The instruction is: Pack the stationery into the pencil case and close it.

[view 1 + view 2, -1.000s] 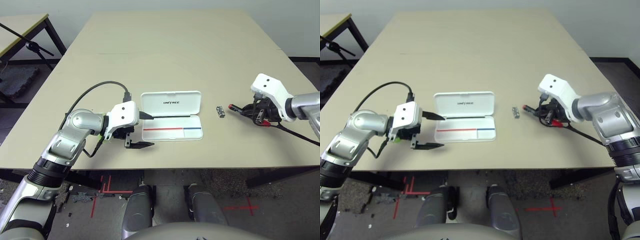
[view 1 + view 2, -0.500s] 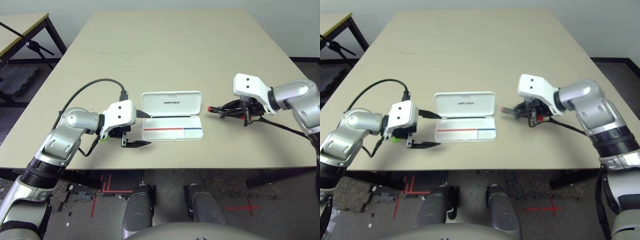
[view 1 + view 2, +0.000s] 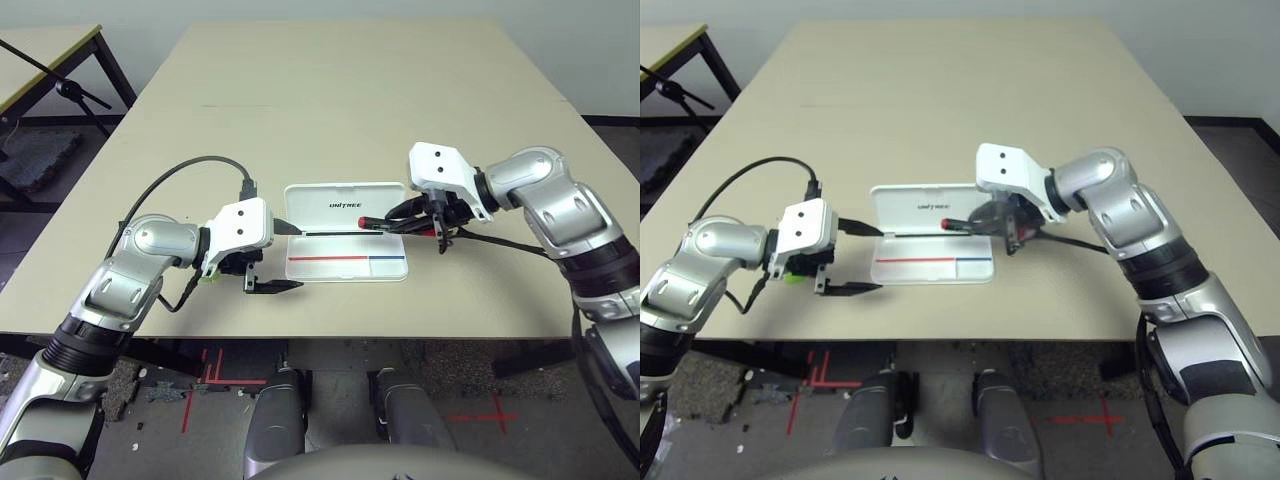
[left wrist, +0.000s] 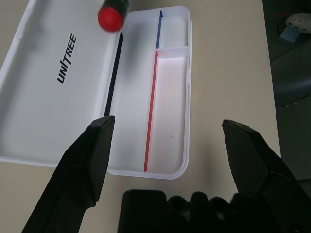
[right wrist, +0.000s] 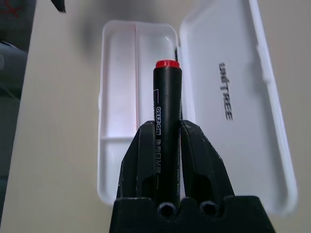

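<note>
Lowering marker (image 5: 167, 111) level into case (image 5: 103, 145) beyond right jaws (image 5: 167, 127) | right jaws clamped on marker; left jaws (image 4: 168, 121) apart | align lengthwise before release

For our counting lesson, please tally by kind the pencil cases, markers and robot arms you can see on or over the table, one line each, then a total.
Pencil case: 1
Marker: 1
Robot arms: 2
Total: 4
</note>
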### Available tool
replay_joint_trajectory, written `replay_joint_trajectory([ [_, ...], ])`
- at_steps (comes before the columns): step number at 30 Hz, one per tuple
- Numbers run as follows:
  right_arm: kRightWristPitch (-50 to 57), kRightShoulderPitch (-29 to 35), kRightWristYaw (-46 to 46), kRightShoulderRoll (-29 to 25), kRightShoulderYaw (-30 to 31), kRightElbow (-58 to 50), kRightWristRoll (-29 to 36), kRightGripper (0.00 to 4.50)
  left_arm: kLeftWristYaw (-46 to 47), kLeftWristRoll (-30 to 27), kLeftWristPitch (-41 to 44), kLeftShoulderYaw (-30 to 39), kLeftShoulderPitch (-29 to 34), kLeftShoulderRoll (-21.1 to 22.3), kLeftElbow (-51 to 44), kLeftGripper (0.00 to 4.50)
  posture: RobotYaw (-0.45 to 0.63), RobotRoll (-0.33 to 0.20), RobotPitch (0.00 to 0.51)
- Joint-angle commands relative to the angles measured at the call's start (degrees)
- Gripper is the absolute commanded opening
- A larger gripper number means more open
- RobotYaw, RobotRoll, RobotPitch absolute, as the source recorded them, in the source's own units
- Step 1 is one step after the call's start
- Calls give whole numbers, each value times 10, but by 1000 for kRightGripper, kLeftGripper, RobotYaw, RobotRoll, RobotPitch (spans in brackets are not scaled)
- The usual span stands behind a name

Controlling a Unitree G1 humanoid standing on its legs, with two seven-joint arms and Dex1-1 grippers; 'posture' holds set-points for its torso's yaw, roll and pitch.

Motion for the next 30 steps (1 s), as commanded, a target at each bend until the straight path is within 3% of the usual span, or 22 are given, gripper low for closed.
replay_joint_trajectory([
  [1,-12,-8,-11,9,7,16,-8,479,3,4,0,-2,2,-1,-4,4500,-13,0,85],
  [12,-102,-11,-49,84,30,58,-35,479,1,1,6,1,1,4,-6,4500,-1,0,69],
  [30,-197,-11,-72,125,51,155,-93,479,-3,8,-28,-2,5,8,22,4500,-4,0,60],
])
